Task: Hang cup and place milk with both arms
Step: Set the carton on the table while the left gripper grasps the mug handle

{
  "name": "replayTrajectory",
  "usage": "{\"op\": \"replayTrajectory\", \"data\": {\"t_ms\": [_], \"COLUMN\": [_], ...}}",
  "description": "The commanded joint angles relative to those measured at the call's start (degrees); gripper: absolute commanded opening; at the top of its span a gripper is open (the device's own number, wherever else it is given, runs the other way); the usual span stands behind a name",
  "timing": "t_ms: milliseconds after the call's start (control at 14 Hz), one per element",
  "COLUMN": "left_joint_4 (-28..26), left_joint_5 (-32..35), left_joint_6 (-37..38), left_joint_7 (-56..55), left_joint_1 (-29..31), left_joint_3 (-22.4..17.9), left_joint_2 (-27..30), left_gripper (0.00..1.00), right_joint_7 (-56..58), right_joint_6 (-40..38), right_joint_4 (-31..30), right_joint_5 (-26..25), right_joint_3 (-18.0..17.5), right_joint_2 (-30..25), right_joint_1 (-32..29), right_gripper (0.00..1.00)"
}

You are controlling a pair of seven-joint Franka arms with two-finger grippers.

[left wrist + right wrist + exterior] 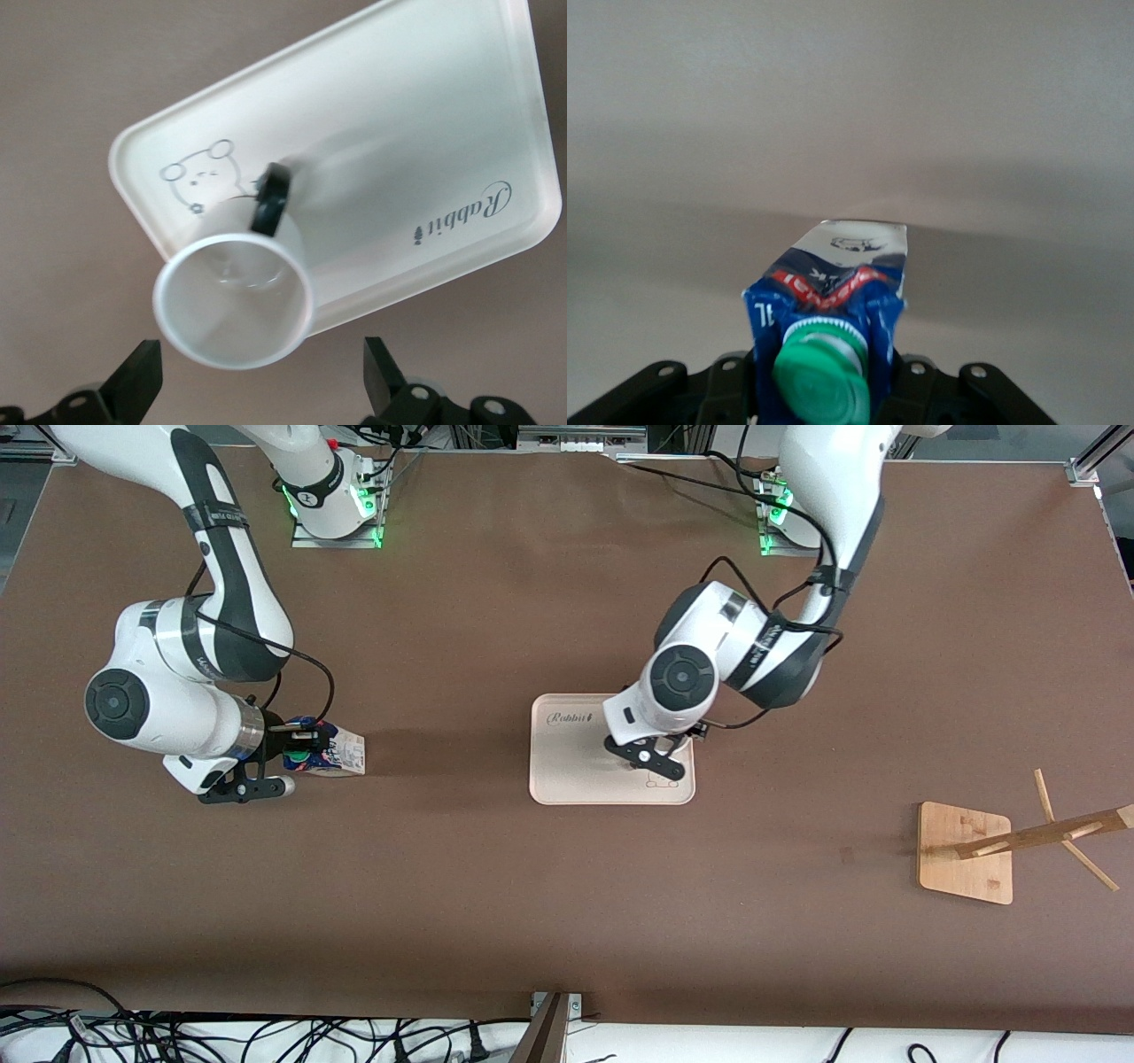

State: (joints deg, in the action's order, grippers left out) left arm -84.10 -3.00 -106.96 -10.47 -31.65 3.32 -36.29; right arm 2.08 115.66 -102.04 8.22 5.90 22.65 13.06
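Note:
The milk, a dark-blue carton with a green cap, is near the right arm's end of the table. My right gripper is opening around the milk at its cap end, with a finger on each side. The white cup with a black handle stands at a corner of the pale tray. My left gripper is open just above the cup, its fingers apart and clear of the rim. In the front view my left gripper is over the tray and hides the cup.
A wooden cup rack with pegs on a slanted post stands toward the left arm's end of the table, nearer to the front camera than the tray. Cables lie along the table's front edge.

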Motion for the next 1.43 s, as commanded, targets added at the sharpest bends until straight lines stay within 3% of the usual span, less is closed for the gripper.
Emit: {"op": "replayTrajectory", "data": {"t_ms": [0,143,214,357,714,786,857,929,1000,1143,1357], "left_joint_4": [0.42,0.42,0.34,0.34,0.34,0.25,0.25,0.25,0.16,-0.02,0.33], "left_joint_5": [0.63,0.63,0.63,0.63,0.72,0.72,0.72,0.89,1.94,2.74,2.65], "left_joint_6": [-1.23,-1.23,-1.23,-1.23,-2.90,-2.82,-2.81,-2.81,-2.73,-2.55,-2.20], "left_joint_7": [-1.57,-1.57,-1.57,-1.65,-1.57,-1.48,-1.57,-1.57,-1.57,-1.65,-5.07], "left_joint_1": [-1.91,-2.53,-2.71,-2.80,-2.80,-2.80,-2.89,-3.15,-3.24,-3.24,-4.03], "left_joint_3": [-0.59,-0.59,-0.59,-0.59,-0.59,-0.59,-0.68,-0.68,-0.68,-0.59,-0.59], "left_joint_2": [-2.03,-3.17,-3.61,-4.14,-5.11,-5.37,-5.72,-6.34,-6.52,-6.69,-6.34], "left_gripper": [1.00,1.00,1.00,1.00,1.00,0.85,0.54,0.51,0.40,0.00,0.00], "right_joint_7": [1.70,1.79,1.79,1.27,-1.02,-1.11,-0.94,-0.67,-0.58,-0.93,-1.11], "right_joint_6": [2.11,1.94,1.94,1.94,-1.74,-2.80,-3.07,-3.94,-6.56,-12.36,-15.90], "right_joint_4": [-3.69,-3.34,-3.08,-2.90,2.44,3.94,5.70,7.19,8.95,10.81,10.72], "right_joint_5": [1.18,1.18,1.18,1.18,1.01,0.48,0.22,-0.48,-1.62,-2.16,-5.04], "right_joint_3": [1.13,1.22,1.22,1.30,1.13,1.13,1.13,1.22,1.30,1.83,2.01], "right_joint_2": [-2.70,-2.79,-2.79,-2.79,-5.24,-6.21,-7.35,-8.58,-9.72,-12.62,-17.19], "right_joint_1": [0.57,0.57,0.57,0.57,0.65,0.65,0.65,0.65,0.65,0.65,0.65], "right_gripper": [0.64,0.90,0.94,1.00,1.00,1.00,1.00,1.00,1.00,1.00,1.00]}}
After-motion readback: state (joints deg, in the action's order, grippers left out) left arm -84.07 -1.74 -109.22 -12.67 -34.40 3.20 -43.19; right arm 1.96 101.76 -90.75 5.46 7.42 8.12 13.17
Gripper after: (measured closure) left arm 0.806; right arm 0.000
